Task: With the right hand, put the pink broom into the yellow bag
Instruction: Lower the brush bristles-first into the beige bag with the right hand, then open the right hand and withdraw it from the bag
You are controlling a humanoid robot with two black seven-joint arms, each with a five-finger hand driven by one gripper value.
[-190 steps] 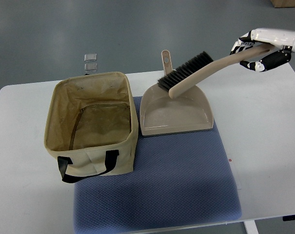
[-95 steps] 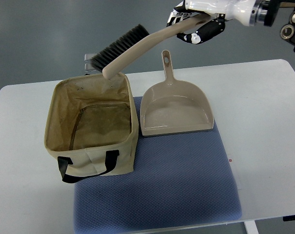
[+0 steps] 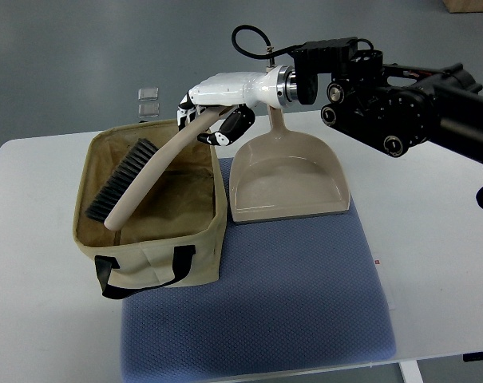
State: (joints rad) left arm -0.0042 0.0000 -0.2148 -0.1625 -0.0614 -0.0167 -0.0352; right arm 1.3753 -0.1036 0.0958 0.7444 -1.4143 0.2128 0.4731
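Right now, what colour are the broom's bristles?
Dark grey to black, on the broom angled into the bag; top view.

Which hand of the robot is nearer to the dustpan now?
Right. The right hand holds the broom just left of the dustpan handle, above the bag. The left hand is not in view.

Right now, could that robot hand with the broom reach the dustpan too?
Probably yes: the right robot hand hovers just left of the dustpan handle with nothing between them, but it is shut on the broom, so it would have to let go first.
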